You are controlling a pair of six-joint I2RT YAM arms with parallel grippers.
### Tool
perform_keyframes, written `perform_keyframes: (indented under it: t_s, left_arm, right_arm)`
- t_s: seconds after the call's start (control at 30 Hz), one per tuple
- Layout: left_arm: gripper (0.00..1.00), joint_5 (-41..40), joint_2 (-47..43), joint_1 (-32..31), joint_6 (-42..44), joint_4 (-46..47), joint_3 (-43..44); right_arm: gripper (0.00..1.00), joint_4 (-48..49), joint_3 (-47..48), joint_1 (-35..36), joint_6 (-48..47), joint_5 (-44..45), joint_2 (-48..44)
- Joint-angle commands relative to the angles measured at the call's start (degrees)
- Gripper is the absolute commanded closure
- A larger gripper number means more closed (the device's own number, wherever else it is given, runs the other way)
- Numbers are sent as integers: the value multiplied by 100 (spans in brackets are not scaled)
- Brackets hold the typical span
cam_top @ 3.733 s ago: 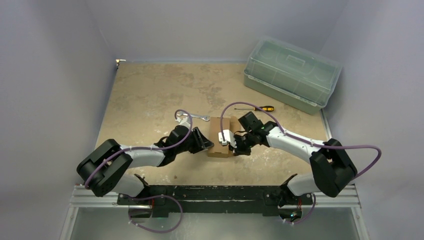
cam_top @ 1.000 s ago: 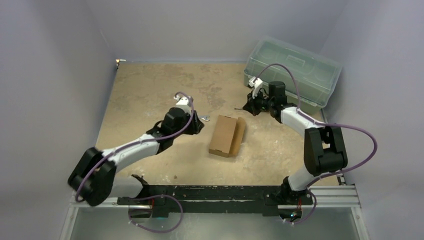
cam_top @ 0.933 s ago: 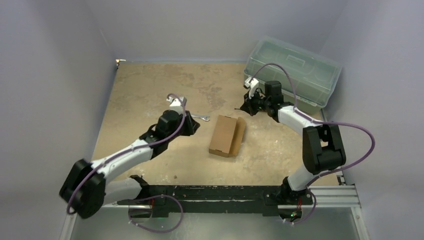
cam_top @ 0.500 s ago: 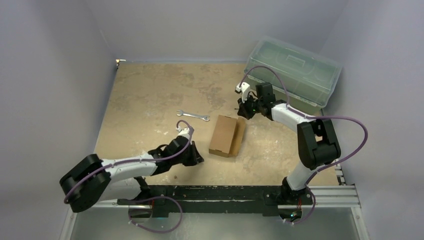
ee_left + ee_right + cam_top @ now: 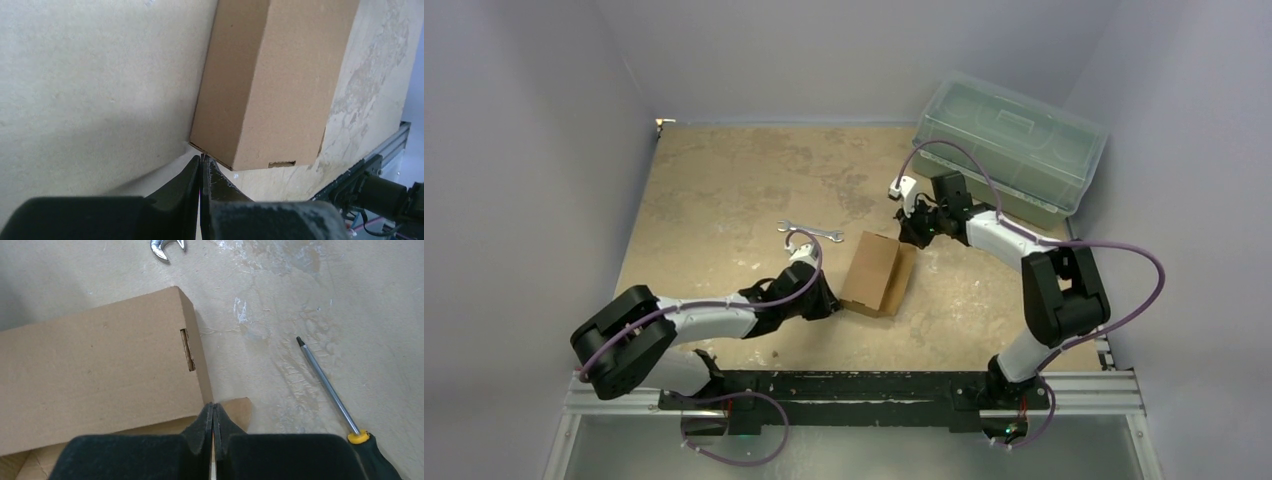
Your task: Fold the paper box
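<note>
The paper box (image 5: 874,272) lies on the surface (image 5: 714,180) between the left tool (image 5: 832,303) and the right tool (image 5: 911,233), both closed tight and holding nothing. If one pushes too hard, the box could slide away or crumple.

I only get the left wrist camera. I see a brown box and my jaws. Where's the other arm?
Observer: The right gripper is at the far right corner of the paper box, jaws shut.
Operator: Any tools on the table?
Observer: A wrench lies just left of the box's far end.
Operator: Anything else?
Observer: A screwdriver with a yellow and black handle lies beside the right gripper.
</note>
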Motion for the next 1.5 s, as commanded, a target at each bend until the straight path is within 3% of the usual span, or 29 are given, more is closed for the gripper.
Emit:
perform_keyframes:
  t_s: [0.0, 0.47, 0.73, 0.87, 0.97, 1.03, 1.07, 1.17, 1.2, 1.27, 1.3, 1.37, 1.47]
  left_arm:
    - [97, -267, -2, 281, 210, -32, 409]
    - [96, 184, 480, 1503, 1371, -905, 1242]
    - [95, -79, 1033, 2036, 1999, -1532, 1929]
    - [94, -583, 820, 2268, 2274, -1888, 2098]
    - [89, -934, 237, 2336, 2457, -2229, 2030]
    - [82, -579, -429, 2336, 2597, -2255, 1832]
    - [74, -211, -763, 2336, 2628, -2144, 1650]
    - [42, 1275, -1890, 2336, 2277, -1192, 758]
    - [36, 1682, -2219, 2336, 2081, -778, 413]
    - [30, 2172, -2833, 2161, 1846, -93, -139]
    - [28, 2015, -3089, 1807, 1929, 50, -291]
    - [26, 987, -3486, 661, 2373, 21, -445]
    - [27, -738, -3627, -1209, 3322, 705, -750]
  right_arm:
    - [100, -329, -248, 150, -261, -406, -507]
    - [100, -1229, -956, 821, -925, -637, -953]
    - [100, -1466, -998, 1017, -1316, -798, -1369]
    - [99, -1618, -844, 936, -1429, -642, -1645]
    - [87, -1921, -685, 763, -1777, -859, -1994]
    - [78, -1856, -575, 564, -1748, -1123, -2192]
    - [73, -1737, -512, 383, -1588, -1349, -2252]
    - [45, -1368, -237, 39, -892, -2155, -2122]
    - [38, -1346, -107, -9, -757, -2355, -1962]
    - [35, -1206, 82, -36, -297, -2630, -1557]
    - [34, -1063, 124, -41, -9, -2677, -1425]
    - [33, -395, 17, -77, 660, -2641, -1352]
    - [32, 1024, -481, -138, 1573, -2524, -1521]
